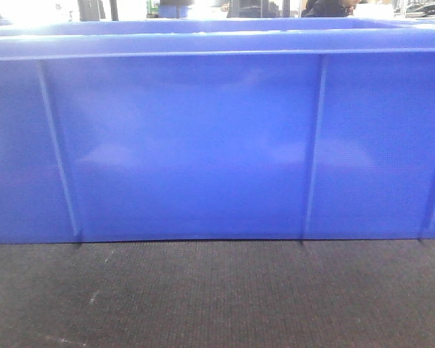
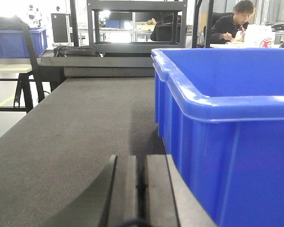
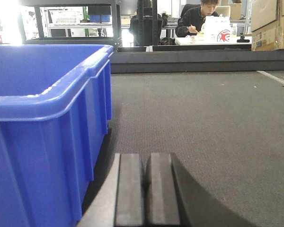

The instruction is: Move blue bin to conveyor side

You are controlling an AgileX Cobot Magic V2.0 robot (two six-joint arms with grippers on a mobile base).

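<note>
Large glossy royal-blue ribbed plastic bin (image 1: 203, 145) resting on dark woven conveyor belt (image 1: 217, 297); left hand (image 2: 143, 189) and right hand (image 3: 146, 189), both clenched empty, flank it. Press both sides evenly, pushing level.

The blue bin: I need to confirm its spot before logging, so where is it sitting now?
The blue bin rests on the dark belt, filling the front view, between the left gripper and right gripper.

The right gripper (image 3: 145, 189) is hovering with its jaws pressed together just beside the blue bin (image 3: 47, 123), which is sitting on the dark belt (image 3: 203, 118).
</note>
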